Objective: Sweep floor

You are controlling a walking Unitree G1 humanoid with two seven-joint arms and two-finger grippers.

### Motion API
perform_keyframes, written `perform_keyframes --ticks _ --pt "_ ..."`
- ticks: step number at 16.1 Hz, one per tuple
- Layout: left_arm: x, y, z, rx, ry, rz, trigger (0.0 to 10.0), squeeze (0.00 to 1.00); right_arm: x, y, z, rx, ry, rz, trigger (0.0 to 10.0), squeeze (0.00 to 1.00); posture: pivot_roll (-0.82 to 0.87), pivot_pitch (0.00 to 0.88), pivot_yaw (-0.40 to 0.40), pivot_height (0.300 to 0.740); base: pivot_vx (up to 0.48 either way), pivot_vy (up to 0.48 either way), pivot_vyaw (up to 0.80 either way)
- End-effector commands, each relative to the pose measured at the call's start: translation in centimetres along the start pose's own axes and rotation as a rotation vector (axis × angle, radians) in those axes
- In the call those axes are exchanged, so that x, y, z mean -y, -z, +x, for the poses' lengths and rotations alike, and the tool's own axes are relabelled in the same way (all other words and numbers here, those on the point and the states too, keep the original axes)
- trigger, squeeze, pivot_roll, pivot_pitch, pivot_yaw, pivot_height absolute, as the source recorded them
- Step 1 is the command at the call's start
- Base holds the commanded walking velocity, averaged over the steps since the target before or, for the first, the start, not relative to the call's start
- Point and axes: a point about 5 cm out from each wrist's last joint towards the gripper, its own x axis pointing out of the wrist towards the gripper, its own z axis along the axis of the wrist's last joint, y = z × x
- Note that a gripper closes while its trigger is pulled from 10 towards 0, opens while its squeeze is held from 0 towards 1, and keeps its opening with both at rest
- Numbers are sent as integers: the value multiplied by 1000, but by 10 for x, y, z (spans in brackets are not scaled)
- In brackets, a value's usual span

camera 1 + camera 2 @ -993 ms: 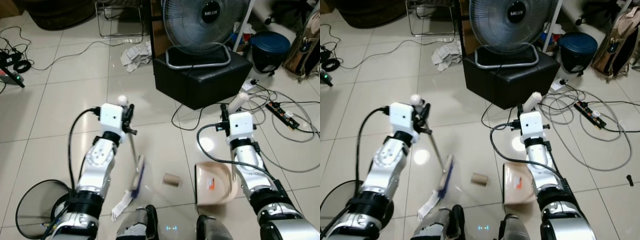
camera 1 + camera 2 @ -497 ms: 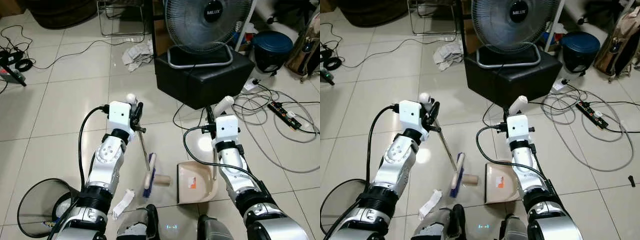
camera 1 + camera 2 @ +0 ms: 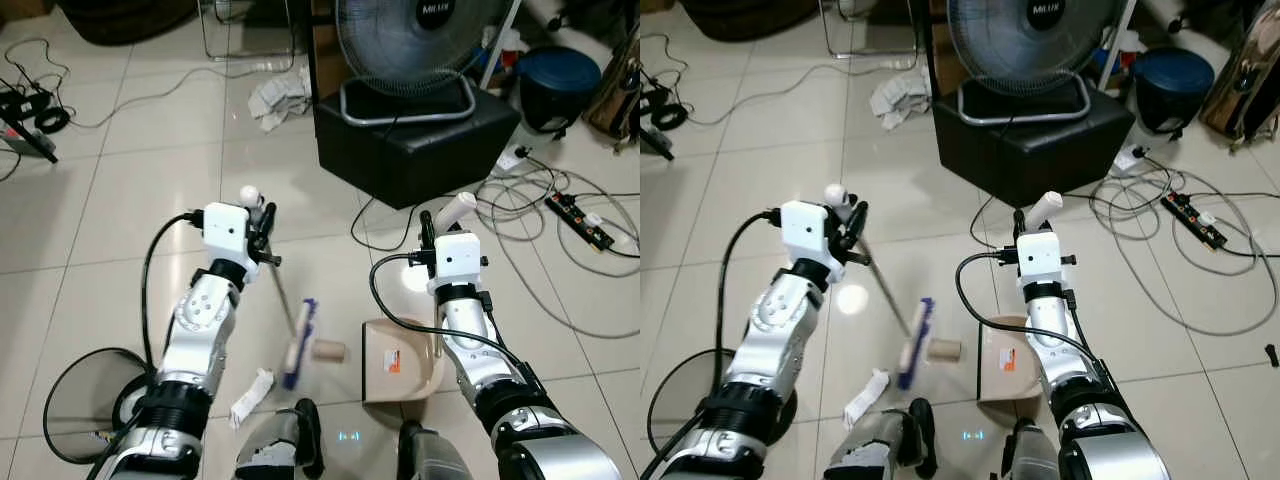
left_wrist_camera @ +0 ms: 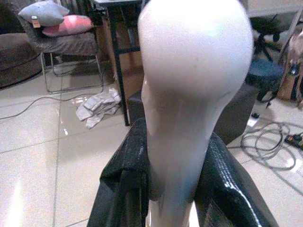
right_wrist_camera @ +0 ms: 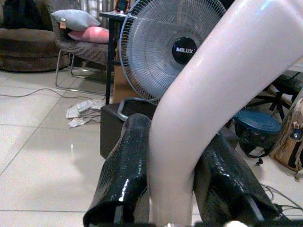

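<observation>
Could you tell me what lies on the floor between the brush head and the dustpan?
A cardboard tube lies between the brush head and the dustpan, seen in both eye views.

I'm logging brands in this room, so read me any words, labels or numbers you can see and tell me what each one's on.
"MILUX": white letters on the black hub of the fan.
Orange-red mark on the dustpan: too blurred to read.
Tag on the grey cushion: too small to read.
</observation>
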Motion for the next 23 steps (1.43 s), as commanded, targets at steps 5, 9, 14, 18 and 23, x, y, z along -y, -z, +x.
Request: perform_keyframes --ticks 5,9,14,18,23 --pt "8 10 -2 -59 -65 -214 10000 0 -9 5 -7 -31 3 9 10000 0 159 314 132 740 0 0 0" --pt "13 4 7 -51 -144 -428 10000 0 -12 -1 -2 -8 23 68 10000 0 153 299 131 740 0 0 0" --pt "19 -7 13 -29 -112 -504 10000 0 -13 -2 -2 -6 39 97 10000 0 140 279 128 740 0 0 0" --pt "18 -38 19 96 44 -310 10000 0 -6 1 -4 -13 47 83 10000 0 137 284 127 740 0 0 0" --pt "-18 -76 31 232 72 -161 10000 0 -5 6 -10 -31 38 73 10000 0 133 282 123 740 0 0 0"
